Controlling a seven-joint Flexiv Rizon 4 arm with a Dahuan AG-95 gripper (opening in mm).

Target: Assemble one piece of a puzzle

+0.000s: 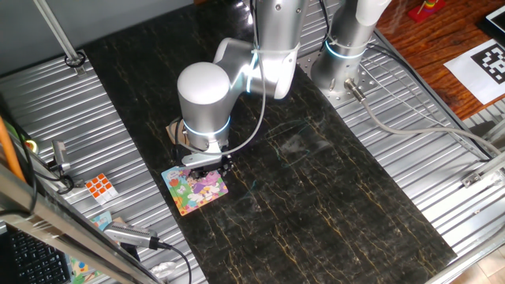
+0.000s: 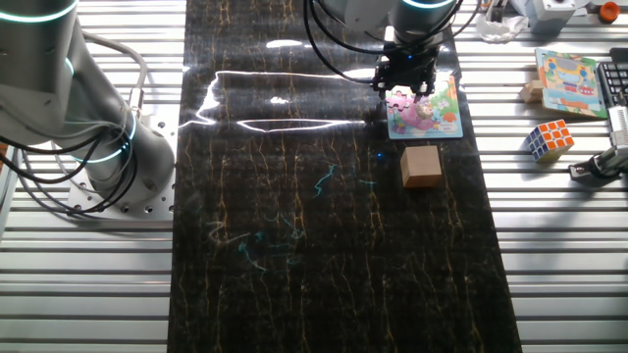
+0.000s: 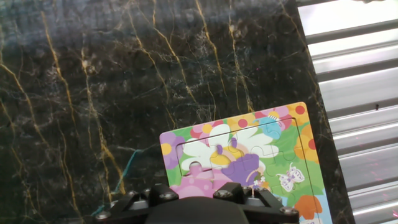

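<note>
1. Jaws [image 2: 404,86] poised low over the near edge of the puzzle [image 3: 249,163], fingertips hidden in the hand view behind the black gripper body; spread or pinched, cannot tell from any view.
2. The piece [image 2: 397,97] seemingly right under the jaws, a pink scrap at the board's edge in the other fixed view; held, or already resting on the board, not clear.
3. Just ahead of the jaws, a white-and-purple cartoon figure with interlocking seams visible; no obvious vacant slot in the visible part, so probably hidden beneath the gripper.
4. Best approach for seating: straight vertical descent, tabs squared to the seam lines, light pressure only, no sideways drag that might slide the board across the glossy counter [image 1: 331,189].
5. Release advisable only once the piece sits flush, then a straight lift to avoid pulling it back out.
6. Beyond the board, a tan block [image 2: 421,165] standing apart on the counter, clear of the jaws' path.
7. Farther off on the ribbed metal, a Rubik's cube [image 2: 549,139] and a second picture board [image 2: 566,82], well away.
</note>
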